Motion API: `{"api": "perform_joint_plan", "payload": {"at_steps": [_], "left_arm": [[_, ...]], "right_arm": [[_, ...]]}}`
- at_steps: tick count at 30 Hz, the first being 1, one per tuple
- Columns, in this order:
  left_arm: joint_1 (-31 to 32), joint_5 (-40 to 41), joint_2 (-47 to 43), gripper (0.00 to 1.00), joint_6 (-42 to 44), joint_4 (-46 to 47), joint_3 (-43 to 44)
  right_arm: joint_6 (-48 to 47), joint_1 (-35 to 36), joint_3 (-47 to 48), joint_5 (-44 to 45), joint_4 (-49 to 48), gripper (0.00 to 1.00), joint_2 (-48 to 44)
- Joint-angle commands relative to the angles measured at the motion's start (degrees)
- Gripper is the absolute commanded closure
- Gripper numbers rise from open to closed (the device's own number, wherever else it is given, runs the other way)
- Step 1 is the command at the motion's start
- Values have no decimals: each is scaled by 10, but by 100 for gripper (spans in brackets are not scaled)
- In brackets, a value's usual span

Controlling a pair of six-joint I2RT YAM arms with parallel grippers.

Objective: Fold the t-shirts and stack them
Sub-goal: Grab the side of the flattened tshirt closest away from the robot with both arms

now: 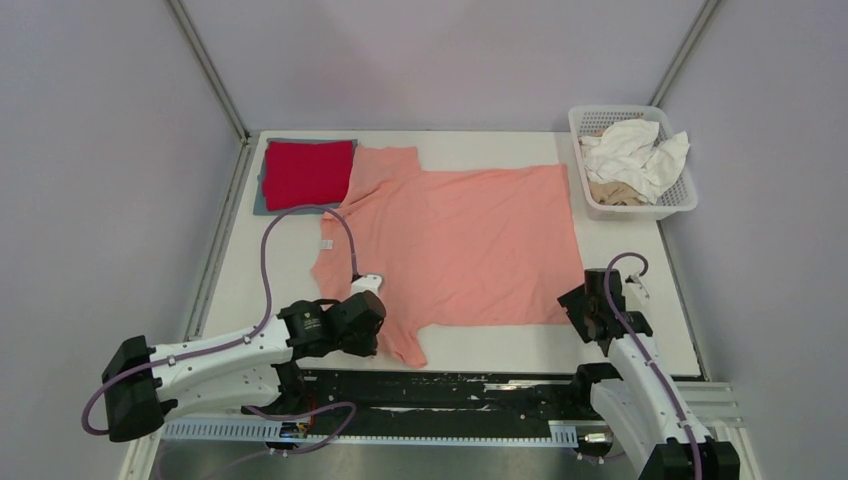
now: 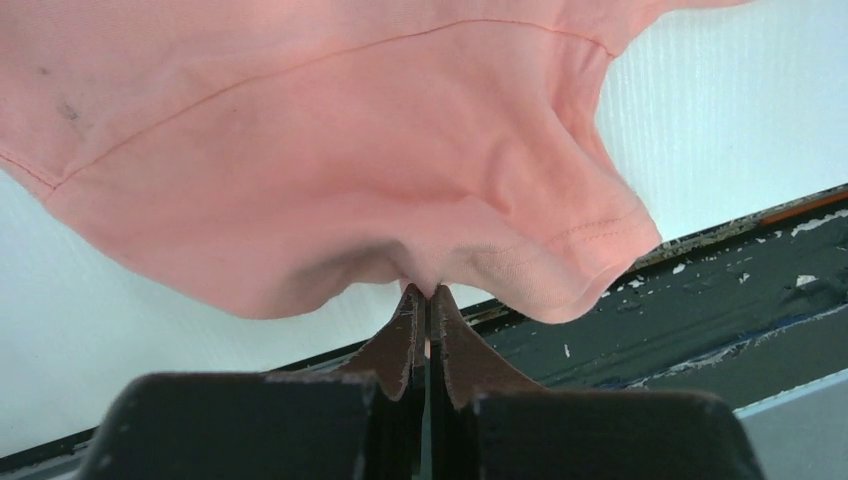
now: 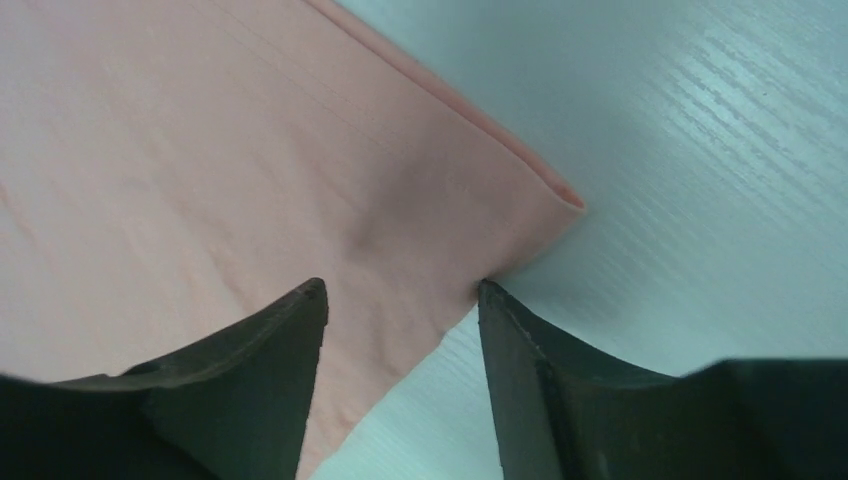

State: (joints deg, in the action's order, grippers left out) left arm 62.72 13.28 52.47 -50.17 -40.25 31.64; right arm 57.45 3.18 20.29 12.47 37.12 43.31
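**Top view.** Left gripper (image 1: 378, 325): set at the near sleeve (image 1: 402, 345) of the salmon-pink t-shirt (image 1: 470, 245); its jaw state cannot be read from here. Right gripper (image 1: 582, 308): placed at the near hem corner (image 1: 577, 320). The shirt is spread flat on the table (image 1: 620, 250), its long axis running left to right, collar end leftward and hem rightward. One claw is stationed at each end of the near long edge. A red t-shirt (image 1: 308, 172) is laid folded on a grey-blue t-shirt (image 1: 259, 203) at the far left.

**Left wrist view.** Left gripper (image 2: 427, 295): jaws pressed together, the sleeve's edge pinched between the tips and the cloth puckered there.

**Right wrist view.** Right gripper (image 3: 400, 290): jaws apart. The hem corner (image 3: 520, 215) lies between and just beyond the tips, not clamped.

**Judgement.** Once the right corner is gripped, the near edge is likely to be carried away from the arms, across the long axis.
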Motion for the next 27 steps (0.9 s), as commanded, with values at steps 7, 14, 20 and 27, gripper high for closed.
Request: {"api": "perform_joint_plan", "payload": {"at_steps": [7,14,20,27], "left_arm": [[-17,25,-5,100,7,13,13],[-27,30,-14,100,-1,11,15],[-32,39,-23,100,-4,14,18],[-47,63,-41,100,4,38,24]], "right_arm": [[20,-1,-44,36,-31,60,-65],[2,-2,-52,26,-66,65,-21],[-12,-2,-55,18,-89,82,-5],[-52,-1,-43,13,-107,100,-26]]}}
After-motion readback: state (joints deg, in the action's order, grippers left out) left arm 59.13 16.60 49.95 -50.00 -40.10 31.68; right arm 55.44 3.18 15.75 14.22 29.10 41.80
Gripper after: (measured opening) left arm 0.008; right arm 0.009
